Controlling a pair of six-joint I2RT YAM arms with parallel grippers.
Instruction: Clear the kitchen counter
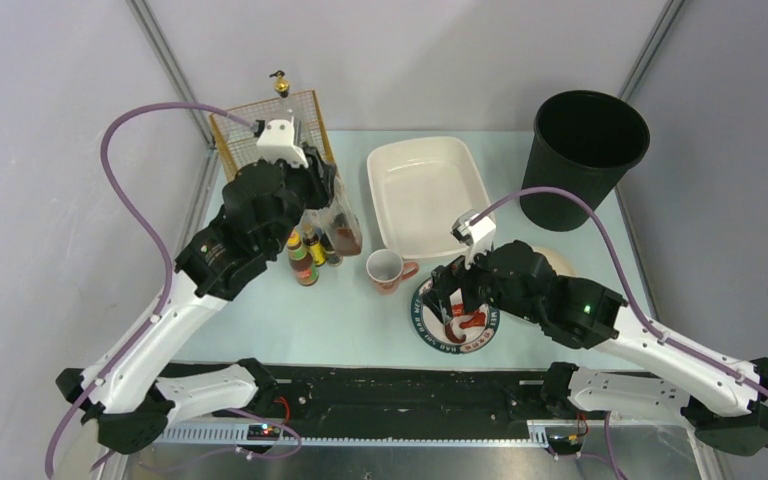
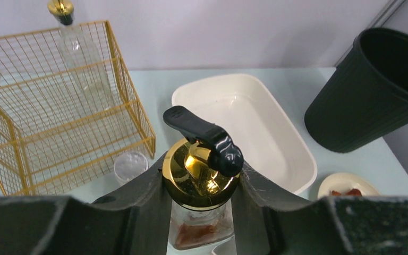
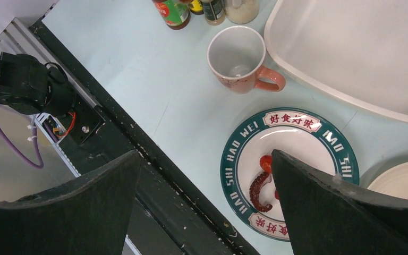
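Note:
The pale mint-blue kitchen counter (image 1: 360,320) holds dishes and bottles. My left gripper (image 1: 325,195) is shut on the gold cap of a glass bottle (image 1: 346,232) with a black spout and reddish contents, just right of the gold wire rack (image 1: 265,125). In the left wrist view the fingers (image 2: 151,186) clamp the cap from both sides (image 2: 201,162); the bottle (image 2: 199,231) hangs below. It does not touch the counter. My right gripper (image 1: 450,305) is open and empty above a green-rimmed plate (image 1: 430,325) with red food (image 3: 260,186). It also shows in the right wrist view (image 3: 203,154).
A pink-handled mug (image 1: 388,270) stands left of the plate. Small sauce bottles (image 1: 305,258) stand by the left arm. A white basin (image 1: 390,160) lies at the back centre, a black bin (image 1: 590,150) at the back right. A small cream plate (image 3: 398,183) lies under my right arm.

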